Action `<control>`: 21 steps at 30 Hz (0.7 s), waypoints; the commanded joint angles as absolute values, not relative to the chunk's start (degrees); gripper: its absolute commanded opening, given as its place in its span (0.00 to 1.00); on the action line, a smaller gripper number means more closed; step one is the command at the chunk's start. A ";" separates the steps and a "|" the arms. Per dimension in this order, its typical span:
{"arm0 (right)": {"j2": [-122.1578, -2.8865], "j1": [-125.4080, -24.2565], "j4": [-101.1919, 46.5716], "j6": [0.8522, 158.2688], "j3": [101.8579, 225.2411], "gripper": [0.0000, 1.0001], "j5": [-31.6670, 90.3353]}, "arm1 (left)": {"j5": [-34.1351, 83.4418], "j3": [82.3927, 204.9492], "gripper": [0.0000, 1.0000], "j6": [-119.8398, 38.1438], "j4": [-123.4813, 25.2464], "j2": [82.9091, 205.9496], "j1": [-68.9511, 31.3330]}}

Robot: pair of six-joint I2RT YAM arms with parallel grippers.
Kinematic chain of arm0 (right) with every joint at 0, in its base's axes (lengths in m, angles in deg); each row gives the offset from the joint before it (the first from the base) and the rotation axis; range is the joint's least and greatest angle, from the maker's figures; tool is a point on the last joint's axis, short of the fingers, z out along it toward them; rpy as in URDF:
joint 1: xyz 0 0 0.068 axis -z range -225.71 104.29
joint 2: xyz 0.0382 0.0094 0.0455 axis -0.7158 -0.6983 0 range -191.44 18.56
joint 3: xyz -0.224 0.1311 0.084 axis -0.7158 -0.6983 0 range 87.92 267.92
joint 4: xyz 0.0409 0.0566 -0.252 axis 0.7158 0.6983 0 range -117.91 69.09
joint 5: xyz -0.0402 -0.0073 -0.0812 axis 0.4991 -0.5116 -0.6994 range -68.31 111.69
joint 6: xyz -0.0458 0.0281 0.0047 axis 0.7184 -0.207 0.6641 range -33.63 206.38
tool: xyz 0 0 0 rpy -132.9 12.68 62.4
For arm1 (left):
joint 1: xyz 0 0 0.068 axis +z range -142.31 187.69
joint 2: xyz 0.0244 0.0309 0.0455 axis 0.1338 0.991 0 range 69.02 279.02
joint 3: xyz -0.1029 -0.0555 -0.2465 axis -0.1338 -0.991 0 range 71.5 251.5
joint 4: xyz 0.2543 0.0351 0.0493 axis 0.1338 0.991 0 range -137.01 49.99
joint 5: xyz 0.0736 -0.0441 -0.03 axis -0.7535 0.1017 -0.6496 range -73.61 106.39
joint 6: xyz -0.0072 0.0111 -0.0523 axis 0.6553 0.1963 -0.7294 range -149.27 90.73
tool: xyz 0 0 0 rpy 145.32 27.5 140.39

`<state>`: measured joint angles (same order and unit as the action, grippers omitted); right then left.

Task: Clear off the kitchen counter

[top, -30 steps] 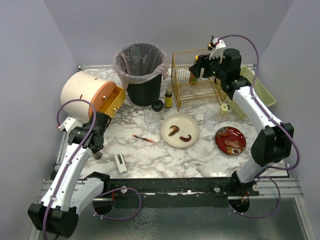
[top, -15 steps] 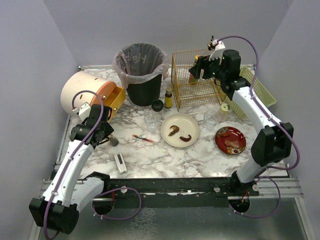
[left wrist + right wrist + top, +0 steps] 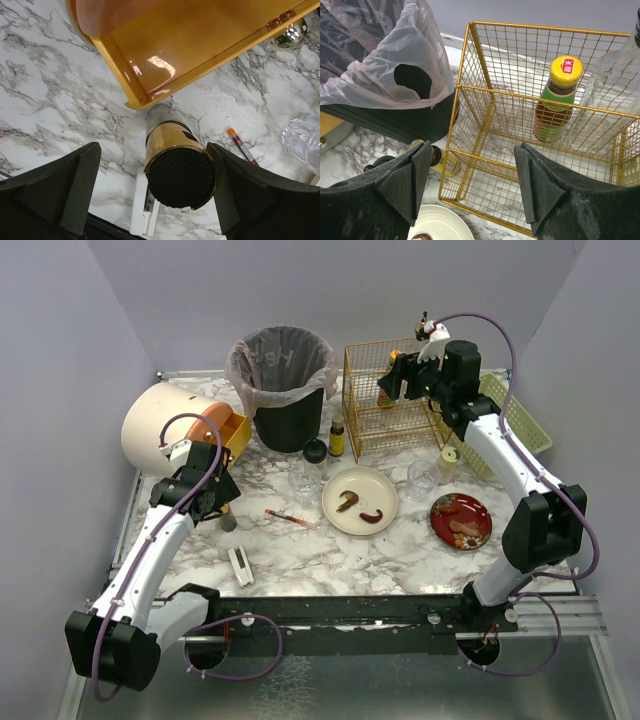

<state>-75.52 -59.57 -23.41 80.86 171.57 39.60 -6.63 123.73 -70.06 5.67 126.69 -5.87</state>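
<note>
The kitchen counter (image 3: pixel 330 550) is white marble and carries several things. My left gripper (image 3: pixel 222 504) is over its left part, by the corner of a yellow drawer (image 3: pixel 200 45). Its fingers stand wide apart around a gold and silver cylinder (image 3: pixel 175 150) with a black ribbed end; the cylinder (image 3: pixel 228 521) touches the right finger and a gap shows on its left side. My right gripper (image 3: pixel 392 380) is open and empty above a gold wire basket (image 3: pixel 485 90), which holds a yellow-capped sauce bottle (image 3: pixel 555 100).
A lined black bin (image 3: pixel 285 390) stands at the back. On the counter are a cream plate with brown food (image 3: pixel 384 490), a red plate (image 3: pixel 478 512), two glasses (image 3: pixel 305 483), small bottles (image 3: pixel 337 435), an orange-capped tube (image 3: pixel 290 518) and a white bar (image 3: pixel 241 566). A green basket (image 3: pixel 520 415) is far right.
My left arm has swung up and right toward the yellow drawer, and the gold cylinder came with it. The right arm has hardly moved.
</note>
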 commanded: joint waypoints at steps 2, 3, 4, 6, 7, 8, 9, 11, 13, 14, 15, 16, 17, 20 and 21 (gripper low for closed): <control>-74.35 -59.34 -22.76 81.48 170.54 0.74 39.48 | -7.87 126.08 0.93 -67.37 4.37 127.59 -5.58; -74.35 -59.40 -22.80 81.53 170.53 0.74 39.45 | -7.72 126.32 0.92 -67.06 4.17 127.87 -5.60; -74.30 -59.44 -22.73 81.50 170.46 0.74 39.47 | -7.57 126.49 0.91 -66.87 4.07 128.06 -5.65; -74.04 -59.36 -22.67 81.53 170.19 0.74 39.42 | -7.30 126.90 0.89 -66.43 3.89 128.25 -5.58; -73.91 -59.34 -22.70 81.48 170.12 0.74 39.40 | -7.17 127.07 0.87 -66.30 3.73 128.21 -5.60; -73.76 -59.33 -22.61 81.53 170.02 0.73 39.43 | -7.05 127.24 0.85 -66.09 3.54 128.09 -5.58; -73.61 -59.35 -22.45 81.55 169.89 0.74 39.32 | -6.87 127.37 0.82 -65.90 3.38 128.02 -5.59; -73.09 -59.33 -22.31 81.62 169.60 0.74 39.30 | -6.04 127.55 0.78 -65.42 3.05 127.63 -5.59; -72.58 -59.33 -22.20 81.55 169.25 0.74 39.19 | -4.74 127.58 0.75 -64.94 2.59 127.36 -5.63; -72.31 -59.34 -22.12 81.59 169.12 0.74 39.22 | -4.10 127.50 0.73 -64.75 2.44 127.23 -5.59; -72.06 -59.37 -21.95 81.61 169.00 0.74 39.18 | -3.44 127.41 0.71 -64.59 2.31 127.30 -5.58; -71.70 -59.40 -21.79 81.67 168.89 0.74 39.11 | -2.78 127.36 0.70 -64.46 2.22 127.42 -5.63; -71.33 -59.37 -21.67 81.67 168.68 0.74 39.15 | -1.87 127.24 0.69 -64.29 2.12 127.51 -5.59; -70.59 -59.43 -21.39 81.59 168.19 0.74 39.12 | 0.55 126.81 0.67 -63.52 1.94 128.05 -5.60; -70.40 -59.39 -21.20 81.59 168.02 0.74 39.15 | 1.05 126.72 0.67 -63.40 1.92 128.16 -5.66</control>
<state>-73.05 -59.57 -22.08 80.88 168.82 39.56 -3.40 126.13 -65.02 3.03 128.18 -5.87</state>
